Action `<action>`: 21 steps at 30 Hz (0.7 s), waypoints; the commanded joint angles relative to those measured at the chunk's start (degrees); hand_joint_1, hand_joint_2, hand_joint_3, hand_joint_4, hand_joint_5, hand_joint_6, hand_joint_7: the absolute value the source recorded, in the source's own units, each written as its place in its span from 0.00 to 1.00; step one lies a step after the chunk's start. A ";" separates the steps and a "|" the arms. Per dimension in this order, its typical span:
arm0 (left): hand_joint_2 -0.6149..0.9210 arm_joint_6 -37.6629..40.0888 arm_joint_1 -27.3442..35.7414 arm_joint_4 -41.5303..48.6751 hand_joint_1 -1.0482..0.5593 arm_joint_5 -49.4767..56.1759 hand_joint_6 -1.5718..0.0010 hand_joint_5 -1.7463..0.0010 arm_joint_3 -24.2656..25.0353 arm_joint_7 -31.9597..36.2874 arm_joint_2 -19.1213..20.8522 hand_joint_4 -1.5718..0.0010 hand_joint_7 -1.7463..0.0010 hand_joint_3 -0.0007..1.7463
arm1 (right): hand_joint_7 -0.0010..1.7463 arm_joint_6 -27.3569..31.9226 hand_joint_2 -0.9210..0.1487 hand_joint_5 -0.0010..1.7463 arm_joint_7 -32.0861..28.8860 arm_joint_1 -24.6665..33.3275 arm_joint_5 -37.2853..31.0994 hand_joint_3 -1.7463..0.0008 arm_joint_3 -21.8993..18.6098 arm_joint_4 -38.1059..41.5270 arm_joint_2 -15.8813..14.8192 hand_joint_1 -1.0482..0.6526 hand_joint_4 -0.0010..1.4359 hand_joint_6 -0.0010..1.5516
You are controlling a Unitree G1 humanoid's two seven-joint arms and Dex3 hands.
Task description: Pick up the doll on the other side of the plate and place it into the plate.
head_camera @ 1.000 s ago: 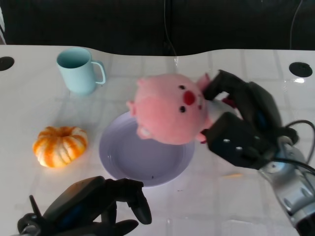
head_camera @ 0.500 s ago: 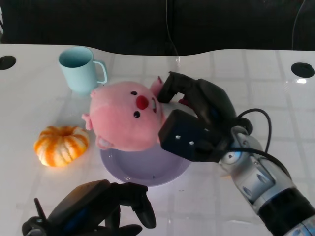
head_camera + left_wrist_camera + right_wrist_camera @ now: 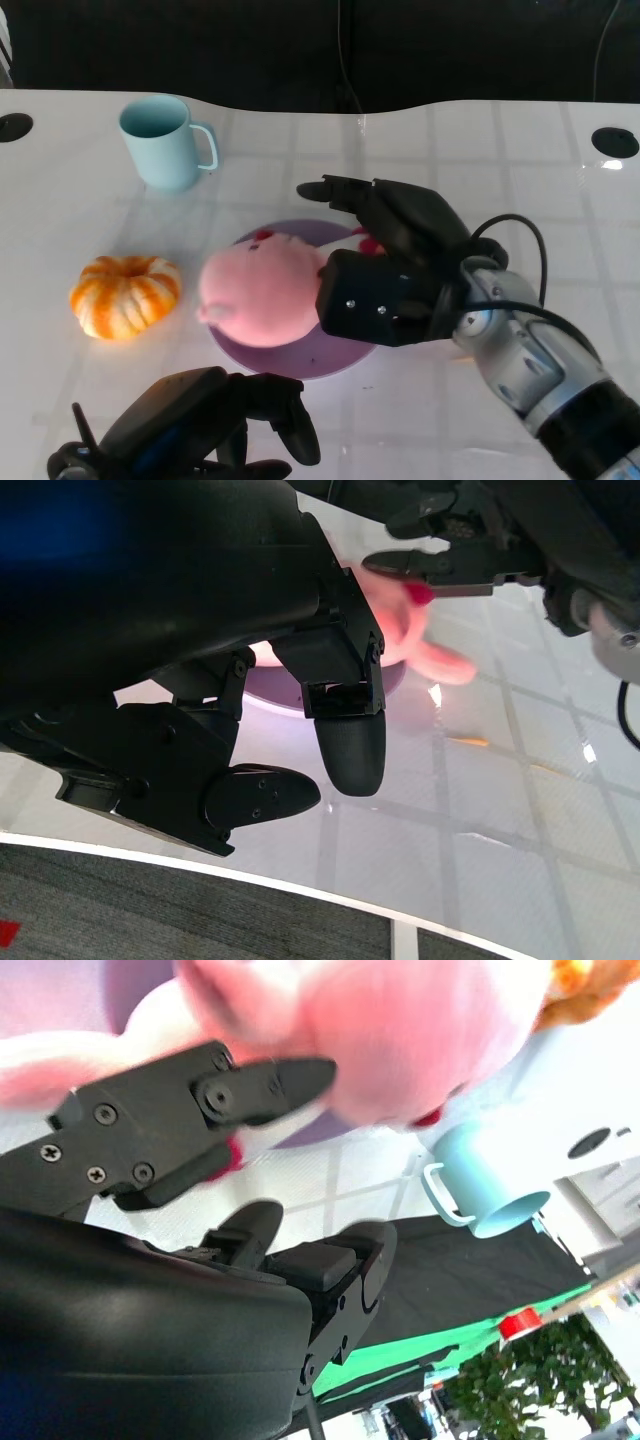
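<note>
Releasing pink doll [image 3: 262,293] onto purple plate [image 3: 345,357], right robot hand [image 3: 385,270] opening; next: withdrawing.

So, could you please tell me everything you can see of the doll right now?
The doll is a round, pink plush animal that looks soft, with a small red patch near its top and little stubby limbs. It lies tipped over on the lilac plate, its body overhanging the plate's rim on the pumpkin side. The right hand is against its other side, fingers reaching over it; it is letting go. The face is turned away and blurred in the wrist views.
</note>
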 commanded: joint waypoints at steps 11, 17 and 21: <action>0.92 -0.12 -0.95 0.96 0.55 0.23 0.50 0.09 0.03 -0.06 0.26 0.56 0.46 0.29 | 0.02 -1.86 0.00 0.32 6.67 7.31 1.97 0.91 -3.12 -15.19 -9.76 0.29 0.09 0.24; 0.93 -0.52 -0.59 0.79 0.56 -0.02 0.50 0.08 0.19 0.34 0.12 0.56 0.45 0.28 | 0.04 -2.34 0.00 0.47 10.14 14.49 4.26 0.90 -7.09 -26.48 -14.43 0.31 0.18 0.31; 0.93 -0.77 -0.63 0.93 0.55 0.03 0.50 0.09 0.17 0.24 0.06 0.55 0.45 0.28 | 0.08 -1.46 0.00 0.51 12.22 19.81 6.92 0.92 -11.00 -33.17 -16.33 0.36 0.29 0.41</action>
